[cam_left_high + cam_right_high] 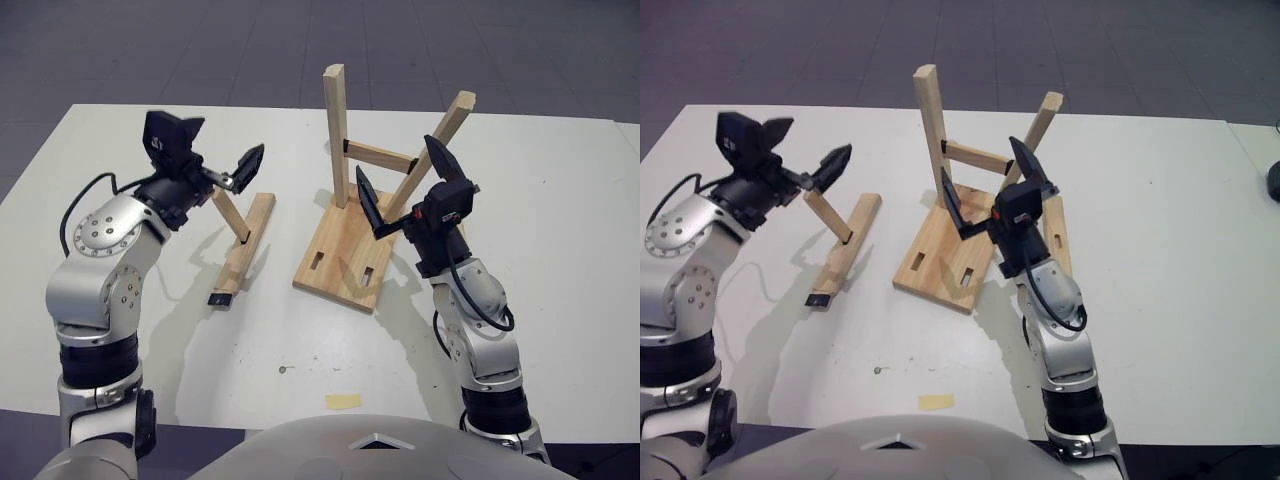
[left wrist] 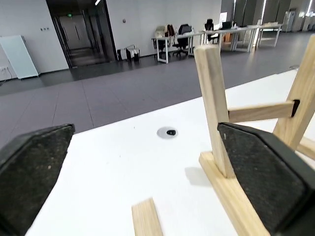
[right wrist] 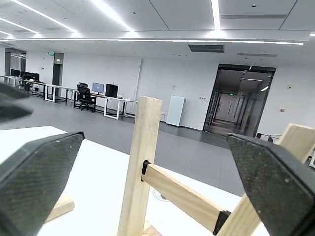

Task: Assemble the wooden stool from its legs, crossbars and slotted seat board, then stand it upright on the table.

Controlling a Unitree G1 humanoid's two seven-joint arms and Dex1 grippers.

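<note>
While left gripper and right gripper hang spread, empty, you square left on loose leg before closing; brace seat board.

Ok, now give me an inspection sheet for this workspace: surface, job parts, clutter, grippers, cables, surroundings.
Surface: white table with a round grommet set in it.
Job's things: seat board lies flat; two legs stand in it, joined by a crossbar. A loose leg lies to its left.
Clutter: yellow tape scrap and a dark speck near the front edge.
Grippers: left gripper open above the loose leg; right gripper open, short of the crossbar.
Cables: a black cable loops at each arm.
Surroundings: grey floor, office desks behind.
</note>
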